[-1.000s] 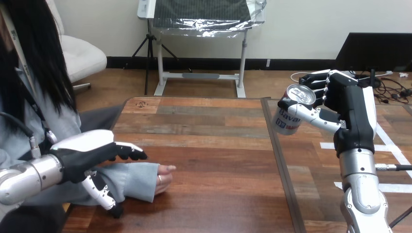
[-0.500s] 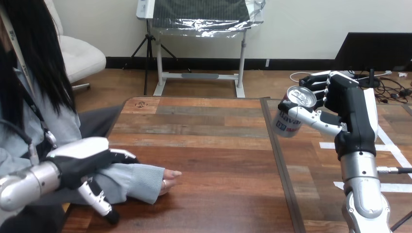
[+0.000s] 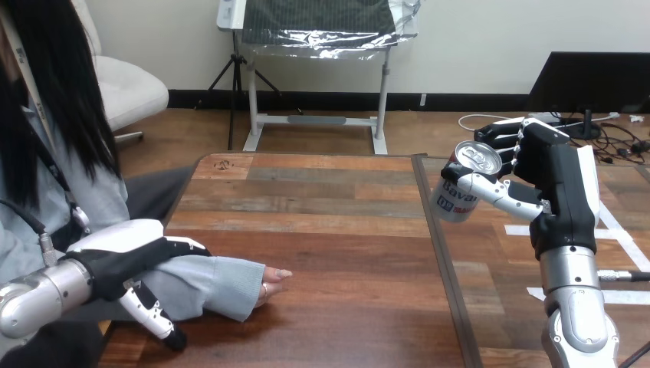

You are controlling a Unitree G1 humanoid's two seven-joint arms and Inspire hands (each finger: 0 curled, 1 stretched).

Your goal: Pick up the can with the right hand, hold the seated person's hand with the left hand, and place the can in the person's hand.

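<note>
A silver can [image 3: 464,184] with a red and blue label is held tilted in the air above the table's right part, with my right hand [image 3: 556,176] shut on it, fingers behind and thumb across its front. The person's hand [image 3: 270,280] rests on the wooden table [image 3: 337,230] at the left, mostly covered by a grey sleeve [image 3: 207,282], only its fingertips showing. My left hand [image 3: 126,259] lies on top of that sleeved forearm, fingers fairly straight across it and the thumb [image 3: 153,318] hanging down the near side, not closed round it.
A dark seam [image 3: 441,253] runs front to back through the table, right of its middle. White tape marks [image 3: 613,230] lie on the right part under my right arm. Bare wood stretches between the person's hand and the can.
My left hand has come down from above the person's forearm onto the sleeve. The person's hand has slid a little to the right. My right hand with the can has barely moved.
</note>
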